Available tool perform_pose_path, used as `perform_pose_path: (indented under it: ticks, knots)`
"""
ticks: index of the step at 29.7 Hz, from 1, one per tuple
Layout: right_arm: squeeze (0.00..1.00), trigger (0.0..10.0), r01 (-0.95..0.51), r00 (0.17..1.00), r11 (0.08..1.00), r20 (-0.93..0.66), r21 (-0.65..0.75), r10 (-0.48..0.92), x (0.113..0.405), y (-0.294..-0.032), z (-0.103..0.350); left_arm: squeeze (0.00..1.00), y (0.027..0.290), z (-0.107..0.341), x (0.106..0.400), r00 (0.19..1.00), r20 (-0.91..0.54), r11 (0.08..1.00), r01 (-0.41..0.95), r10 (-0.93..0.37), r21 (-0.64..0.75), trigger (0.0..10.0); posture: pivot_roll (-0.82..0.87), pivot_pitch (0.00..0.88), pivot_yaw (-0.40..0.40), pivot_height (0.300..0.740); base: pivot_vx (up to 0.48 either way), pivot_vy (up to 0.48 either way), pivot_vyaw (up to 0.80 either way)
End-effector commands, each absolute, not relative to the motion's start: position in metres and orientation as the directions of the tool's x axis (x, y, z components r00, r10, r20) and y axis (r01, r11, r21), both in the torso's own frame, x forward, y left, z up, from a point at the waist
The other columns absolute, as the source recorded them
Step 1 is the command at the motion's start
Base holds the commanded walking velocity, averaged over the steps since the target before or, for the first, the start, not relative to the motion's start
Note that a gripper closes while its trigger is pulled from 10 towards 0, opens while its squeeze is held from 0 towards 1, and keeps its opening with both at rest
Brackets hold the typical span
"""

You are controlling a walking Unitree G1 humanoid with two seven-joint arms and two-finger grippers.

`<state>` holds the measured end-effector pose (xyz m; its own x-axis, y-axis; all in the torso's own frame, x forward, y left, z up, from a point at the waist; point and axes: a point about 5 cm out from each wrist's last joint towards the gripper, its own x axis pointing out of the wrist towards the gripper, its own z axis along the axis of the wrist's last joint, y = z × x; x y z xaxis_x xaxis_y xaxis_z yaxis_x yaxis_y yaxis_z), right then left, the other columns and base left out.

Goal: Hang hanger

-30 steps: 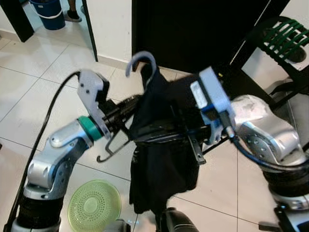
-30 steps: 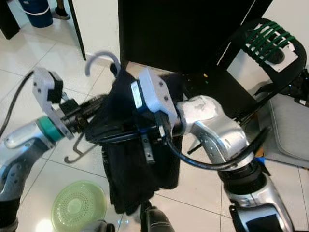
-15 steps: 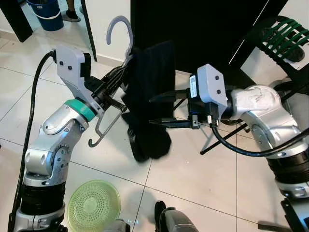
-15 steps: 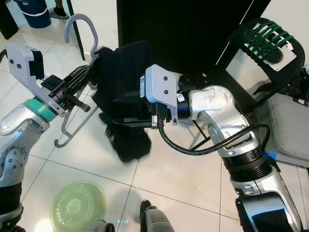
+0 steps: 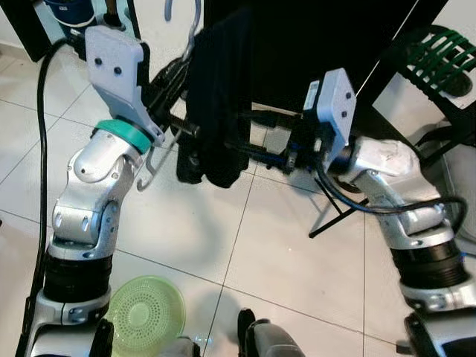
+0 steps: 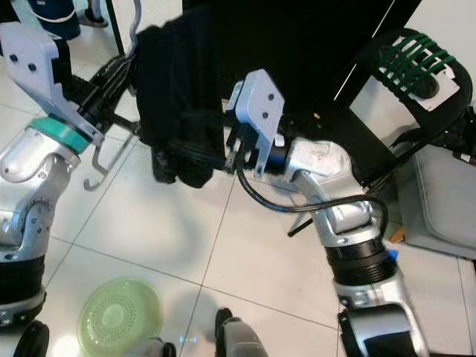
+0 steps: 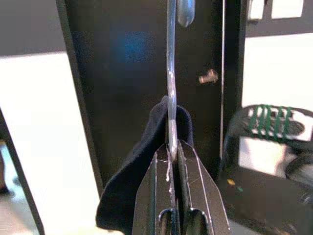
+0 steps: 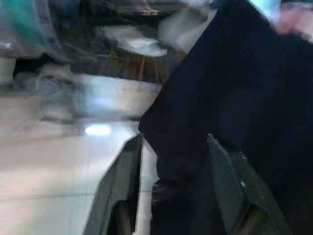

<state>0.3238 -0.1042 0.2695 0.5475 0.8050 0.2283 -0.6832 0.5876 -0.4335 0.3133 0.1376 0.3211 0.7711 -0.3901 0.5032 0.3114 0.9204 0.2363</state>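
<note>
Gripping with my left gripper (image 7: 172, 152), I have the two black fingers pinched tight on the grey hanger (image 7: 170, 93), right at the base of its neck; the wire stem runs straight out from between the fingertips. The black garment (image 5: 216, 97) drapes over the hanger and falls beside the fingers. My right gripper (image 8: 173, 161) has its fingers spread wide, with a fold of the garment sitting between them; that wrist view is smeared, so I can't tell whether the pads are touching cloth or just bracketing it.

From the head views, the left arm is raised high on my left, with the hanger's neck rising upward out of the grip and the hook running off the top edge of both head views. The right arm reaches in from my right to the garment's lower part. A lower hook of the hanger (image 6: 99, 165) pokes out below the left wrist.

What matters for the next move: the hanger's long axis stands near vertical, pointing up from the left gripper toward the closed dark door directly ahead. The left arm carries it, so I judge it must do the hanging. I see no rail, only the flat face of the door. A green strainer (image 5: 145, 320) lies on the tiled floor (image 5: 282, 260) near my feet.
</note>
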Motion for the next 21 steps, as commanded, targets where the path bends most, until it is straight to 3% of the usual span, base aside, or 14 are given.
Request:
perform_pose_path:
  ticks: [1, 5, 6, 7, 9, 10, 12, 16, 21]
  knots:
    - [0.00, 10.0, -0.531, 0.693, 0.730, 0.276, -0.431, 0.666, 0.335, -0.122, 0.261, 0.00, 0.134, 0.343, 0.304, 0.683, 0.579, 0.896, 0.344, -0.444, 0.281, 10.0, -0.02, 0.095, 0.001, 0.740, 0.000, 0.000, 0.00]
    - [0.00, 10.0, -0.447, 0.736, 0.771, 0.303, -0.455, 0.605, 0.339, -0.132, 0.263, 0.00, 0.135, 0.345, 0.303, 0.668, 0.565, 0.875, 0.384, -0.484, 0.294, 10.0, -0.02, 0.094, 0.010, 0.740, 0.000, 0.000, 0.00]
    - [0.00, 10.0, -0.369, 0.760, 0.786, 0.327, -0.496, 0.562, 0.340, -0.144, 0.271, 0.00, 0.139, 0.343, 0.303, 0.659, 0.545, 0.855, 0.424, -0.518, 0.299, 10.0, -0.02, 0.094, 0.013, 0.740, 0.000, 0.000, 0.00]
    - [0.00, 10.0, -0.307, 0.764, 0.772, 0.340, -0.557, 0.549, 0.338, -0.156, 0.281, 0.00, 0.146, 0.341, 0.303, 0.661, 0.527, 0.844, 0.450, -0.534, 0.290, 10.0, -0.03, 0.095, 0.016, 0.740, 0.000, 0.000, 0.00]
    - [0.00, 10.0, -0.307, 0.764, 0.772, 0.340, -0.557, 0.549, 0.338, -0.156, 0.281, 0.00, 0.146, 0.341, 0.303, 0.661, 0.527, 0.844, 0.450, -0.534, 0.290, 10.0, -0.03, 0.095, 0.016, 0.740, 0.000, 0.000, 0.00]
    - [0.00, 10.0, -0.230, 0.758, 0.735, 0.356, -0.637, 0.546, 0.333, -0.173, 0.299, 0.00, 0.153, 0.336, 0.304, 0.668, 0.509, 0.837, 0.473, -0.543, 0.273, 10.0, -0.05, 0.097, 0.014, 0.740, 0.000, 0.000, 0.00]
    - [0.00, 10.0, -0.230, 0.758, 0.735, 0.356, -0.637, 0.546, 0.333, -0.173, 0.299, 0.00, 0.153, 0.336, 0.304, 0.668, 0.509, 0.837, 0.473, -0.543, 0.273, 10.0, -0.05, 0.097, 0.014, 0.740, 0.000, 0.000, 0.00]
    - [0.00, 10.0, -0.104, 0.712, 0.591, 0.355, -0.800, 0.606, 0.310, -0.208, 0.358, 0.00, 0.166, 0.315, 0.305, 0.678, 0.463, 0.811, 0.553, -0.571, 0.192, 10.0, -0.09, 0.096, 0.010, 0.740, 0.000, 0.000, 0.00]
    - [0.00, 10.0, -0.141, 0.674, 0.463, 0.258, -0.875, 0.692, 0.297, -0.209, 0.378, 0.00, 0.167, 0.299, 0.303, 0.636, 0.425, 0.742, 0.655, -0.644, 0.143, 10.0, -0.13, 0.093, 0.020, 0.740, 0.000, 0.000, 0.00]
